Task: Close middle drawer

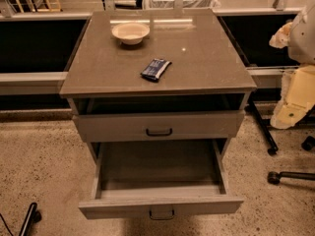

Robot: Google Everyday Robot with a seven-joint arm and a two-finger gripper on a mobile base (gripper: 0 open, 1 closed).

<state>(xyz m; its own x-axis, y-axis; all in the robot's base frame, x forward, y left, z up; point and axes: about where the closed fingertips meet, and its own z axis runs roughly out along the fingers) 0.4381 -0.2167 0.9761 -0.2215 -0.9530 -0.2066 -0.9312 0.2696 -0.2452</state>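
Observation:
The middle drawer (160,205) is a grey wooden drawer pulled far out toward me. Its inside (160,168) is empty, and a small dark bar handle (162,214) sits on its low front. Above it is the taller-fronted top drawer (158,125) with a wider handle; it stands out slightly, with a dark gap under the cabinet top. The lowest drawer is hidden under the open one. My gripper (290,109), on the white and cream arm at the right edge, hangs to the right of the cabinet, apart from it, higher than the cabinet top.
On the cabinet top (206,68) stand a cream bowl (130,33) at the back left and a dark snack packet (155,69) near the middle. Chair legs with castors (273,150) stand on the speckled floor to the right. A dark object (28,219) lies at the lower left.

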